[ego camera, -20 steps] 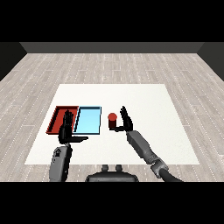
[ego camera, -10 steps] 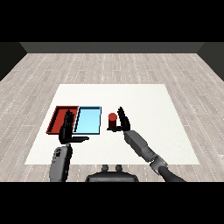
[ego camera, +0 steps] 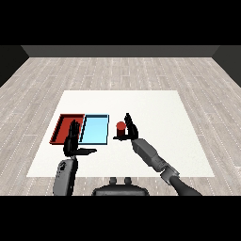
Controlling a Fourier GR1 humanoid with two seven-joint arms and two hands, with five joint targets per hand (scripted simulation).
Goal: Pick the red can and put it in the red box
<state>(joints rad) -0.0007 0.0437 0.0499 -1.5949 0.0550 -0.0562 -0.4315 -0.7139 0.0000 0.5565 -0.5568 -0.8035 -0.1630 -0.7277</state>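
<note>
Red can [ego camera: 121, 126] upright at frame center, just right of blue tray [ego camera: 94, 129]; right hand [ego camera: 129, 127] beside it w/ fingers apart, not yet curled round, so a closing nudge could tip it; left hand [ego camera: 72, 140] fingers straight, idle.

White table [ego camera: 155, 108] on wood floor [ego camera: 117, 70]; red tray [ego camera: 60, 128] and blue tray [ego camera: 95, 129] side by side, red can [ego camera: 120, 127] just right
</note>
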